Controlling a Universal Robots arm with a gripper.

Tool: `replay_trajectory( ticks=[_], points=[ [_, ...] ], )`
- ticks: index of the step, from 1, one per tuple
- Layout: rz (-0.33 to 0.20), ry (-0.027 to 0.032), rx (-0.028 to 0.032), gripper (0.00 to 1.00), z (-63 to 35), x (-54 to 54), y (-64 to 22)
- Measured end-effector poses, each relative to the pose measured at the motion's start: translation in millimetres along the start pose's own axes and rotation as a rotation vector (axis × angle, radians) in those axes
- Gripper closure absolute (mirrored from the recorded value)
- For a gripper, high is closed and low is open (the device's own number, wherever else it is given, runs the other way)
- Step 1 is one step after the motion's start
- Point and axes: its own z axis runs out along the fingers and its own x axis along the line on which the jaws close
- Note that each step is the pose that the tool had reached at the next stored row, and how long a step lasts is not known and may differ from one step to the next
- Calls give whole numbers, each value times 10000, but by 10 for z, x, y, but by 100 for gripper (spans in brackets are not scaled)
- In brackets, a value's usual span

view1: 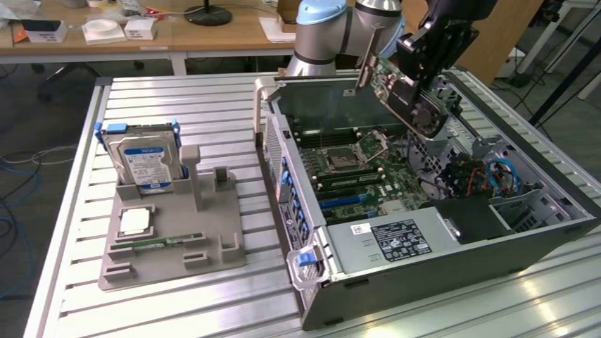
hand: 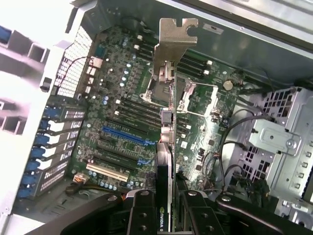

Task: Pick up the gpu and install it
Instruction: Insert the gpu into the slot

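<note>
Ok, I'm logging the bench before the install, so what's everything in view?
computer case: one, dark grey, open, exterior view's right.
motherboard: one, green, inside the case.
gpu: one, dark with grey bracket, held tilted above the open case.
fixture: one, grey, exterior view's left.
hard drive: one, silver with blue-white label, upright in the fixture.
memory stick: one, green, lying in the fixture.
table: one, silver, slatted.
arm: one, silver and light blue, behind the case.
jaws: one pair, black, closed on the gpu.

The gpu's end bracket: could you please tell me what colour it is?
The end bracket is plain silver-grey metal, clearest in the wrist view.
</note>
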Motion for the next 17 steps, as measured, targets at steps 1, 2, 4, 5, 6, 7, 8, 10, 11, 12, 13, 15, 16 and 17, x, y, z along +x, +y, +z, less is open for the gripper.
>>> replay_trajectory(
  ticks=[1, 2, 4, 5, 6, 7, 8, 10, 11, 12, 13, 15, 16, 17],
  points=[
    [-110, 5, -3, 74, 0, 0, 0],
    [-217, 11, -5, 74, 0, 0, 0],
    [-430, 22, -10, 74, 0, 0, 0],
    [-539, 28, -12, 74, 0, 0, 0],
    [-646, 34, -15, 74, 0, 0, 0],
    [-759, 40, -17, 74, 0, 0, 0],
    [-868, 46, -20, 74, 0, 0, 0],
    [-1080, 57, -24, 74, 1, 0, 0],
    [-1187, 63, -27, 74, 1, 0, 0],
    [-1295, 69, -29, 74, 0, -1, 0],
    [-1402, 75, -32, 74, 0, 0, 0],
    [-1629, 87, -37, 74, 0, -1, 0],
    [-1738, 92, -39, 74, 1, -1, 0],
    [-1847, 99, -41, 74, 0, -1, 0]
  ],
)
